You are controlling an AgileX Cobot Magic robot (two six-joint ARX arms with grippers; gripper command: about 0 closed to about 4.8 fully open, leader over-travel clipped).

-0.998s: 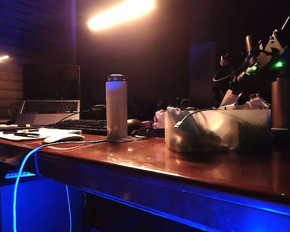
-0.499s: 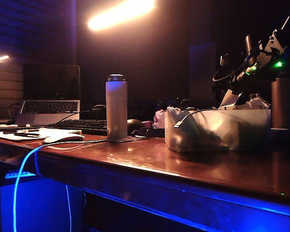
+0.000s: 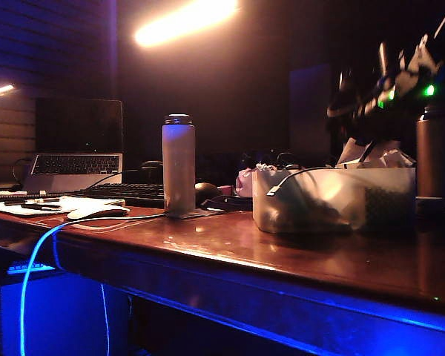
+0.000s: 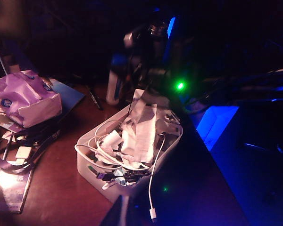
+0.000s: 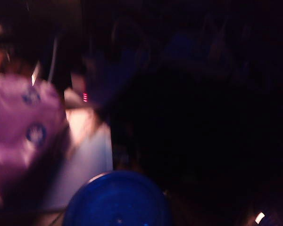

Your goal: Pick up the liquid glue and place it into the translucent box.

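Fingers of right gripper (image 3: pixel 367 119) above translucent box (image 3: pixel 334 199), left gripper barely seen, states untellable, no legible writing.

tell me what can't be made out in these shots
- Right claw: the right wrist view is dark and blurred; whether it grips anything cannot be told. A blue round cap fills its lower edge.
- Left claw: only its dark fingertips show, at the bottom of the left wrist view.
- Right arm: motion-blurred in the exterior view.
- Translucent box: cables and paper hide its inside.
- Liquid glue: not clearly identifiable.

light: dim, warm lamp overhead, blue glow | glare: table (image 3: pixel 297 252) | right wrist view: dark, blurred
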